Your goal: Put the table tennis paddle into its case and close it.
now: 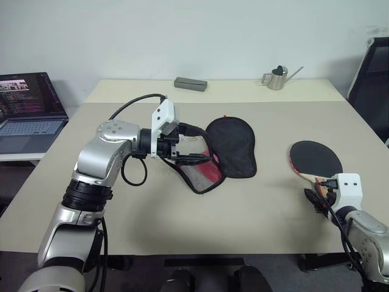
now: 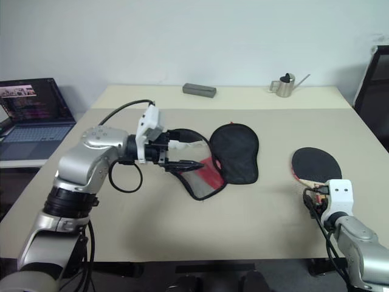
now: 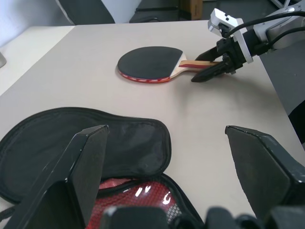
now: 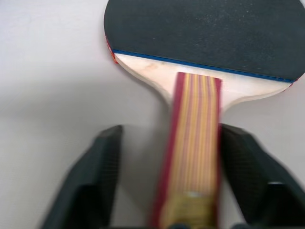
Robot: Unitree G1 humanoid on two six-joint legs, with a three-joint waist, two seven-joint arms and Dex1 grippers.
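Observation:
The table tennis paddle (image 1: 315, 158) lies flat at the right of the table (image 1: 255, 213), black face up, its striped wooden handle (image 4: 193, 143) pointing toward me. My right gripper (image 4: 169, 143) is open and straddles that handle, one finger close against it and a gap at the other. The case (image 1: 234, 146) lies unzipped in the middle, its black flap folded back and its red and mesh half (image 1: 203, 176) nearer me. At the case's opened end my left gripper (image 1: 203, 146) has its fingers spread wide; I cannot tell whether they touch the fabric.
A laptop (image 1: 30, 115) sits on a side table at the left. A grey box (image 1: 190, 83) and a small metal watering can (image 1: 278, 78) stand at the far edge. A black chair (image 1: 371, 85) is at the far right.

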